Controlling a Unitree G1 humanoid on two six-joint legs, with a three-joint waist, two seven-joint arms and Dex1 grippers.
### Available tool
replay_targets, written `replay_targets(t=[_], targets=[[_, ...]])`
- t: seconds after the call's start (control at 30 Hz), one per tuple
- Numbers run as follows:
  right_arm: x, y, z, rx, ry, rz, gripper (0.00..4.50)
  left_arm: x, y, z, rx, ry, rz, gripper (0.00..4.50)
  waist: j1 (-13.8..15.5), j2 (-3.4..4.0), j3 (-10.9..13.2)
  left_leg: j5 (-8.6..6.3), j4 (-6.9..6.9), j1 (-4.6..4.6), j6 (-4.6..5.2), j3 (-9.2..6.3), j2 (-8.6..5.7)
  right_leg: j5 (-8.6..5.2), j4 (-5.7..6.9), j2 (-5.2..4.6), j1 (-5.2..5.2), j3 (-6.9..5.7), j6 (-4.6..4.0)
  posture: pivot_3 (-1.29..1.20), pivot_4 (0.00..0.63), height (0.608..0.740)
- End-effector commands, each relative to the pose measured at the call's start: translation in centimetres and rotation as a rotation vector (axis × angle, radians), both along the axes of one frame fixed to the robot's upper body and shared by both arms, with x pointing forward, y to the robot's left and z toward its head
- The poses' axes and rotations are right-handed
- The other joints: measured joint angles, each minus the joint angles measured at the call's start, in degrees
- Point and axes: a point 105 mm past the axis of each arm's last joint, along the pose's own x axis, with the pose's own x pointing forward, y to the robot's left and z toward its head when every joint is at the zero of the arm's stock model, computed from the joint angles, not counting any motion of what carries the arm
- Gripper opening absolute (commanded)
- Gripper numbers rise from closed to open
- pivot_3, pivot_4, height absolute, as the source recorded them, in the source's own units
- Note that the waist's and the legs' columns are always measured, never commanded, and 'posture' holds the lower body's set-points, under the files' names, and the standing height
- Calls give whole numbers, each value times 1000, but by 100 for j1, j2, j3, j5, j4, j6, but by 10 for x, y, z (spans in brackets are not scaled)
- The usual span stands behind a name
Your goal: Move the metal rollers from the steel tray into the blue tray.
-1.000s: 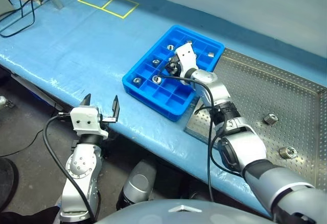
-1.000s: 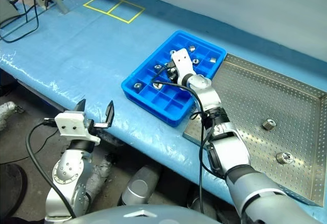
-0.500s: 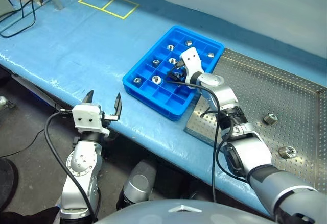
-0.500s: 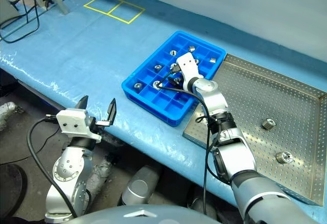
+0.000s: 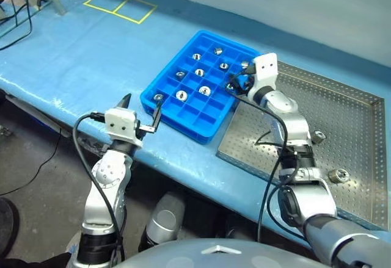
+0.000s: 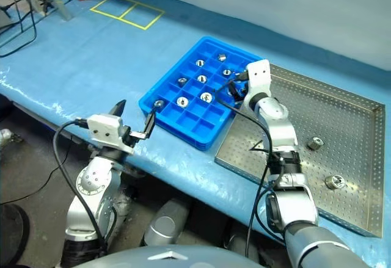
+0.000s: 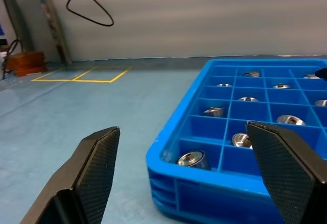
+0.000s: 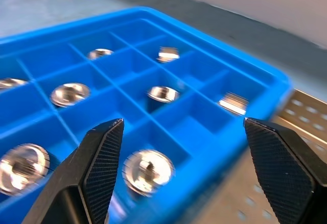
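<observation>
The steel tray (image 6: 342,152) sits at the right end of the blue-covered bench (image 6: 79,54), touching the blue tray (image 6: 183,118), where eight or so rollers (image 6: 182,101) already fill compartments. Two more rollers (image 6: 314,143) lie near the steel tray's right edge. The right gripper (image 8: 173,147) hangs released and empty over the blue tray's right edge, so I judge it should swing across the bare perforated floor and drop squarely over the nearer roller, with only its own cable (image 6: 259,152) trailing in the path. The left gripper (image 6: 131,121) moves released over the bench's front part, by the blue tray's near-left corner.
</observation>
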Motion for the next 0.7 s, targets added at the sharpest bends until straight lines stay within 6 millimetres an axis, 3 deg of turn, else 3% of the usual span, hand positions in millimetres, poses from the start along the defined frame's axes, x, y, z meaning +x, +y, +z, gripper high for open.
replay_targets(t=[0.03,0.23,0.47,0.7], targets=[[-10,-24,20,-1,-74,-74,3965,5,-14,7,6,-36,-79,4345,-216,7,-4,0,2,-1,0,0,0,3,-1,0,1,1,-1,232,150,740],[-27,-43,9,-28,-19,-127,3965,13,-33,7,4,-38,-169,4345,-1007,19,-11,-1,6,21,9,-3,1,6,-1,1,32,3,-2,133,150,740],[-35,-43,-19,-33,150,-112,3965,16,-38,6,1,-33,-197,4345,-1983,26,-15,-2,26,58,27,-6,1,9,-5,0,84,12,6,113,150,740],[-30,-29,-38,92,240,-76,3965,16,-39,4,-2,-28,-199,4345,-2351,29,-17,8,31,69,41,-5,1,21,7,10,90,34,24,121,150,740]])
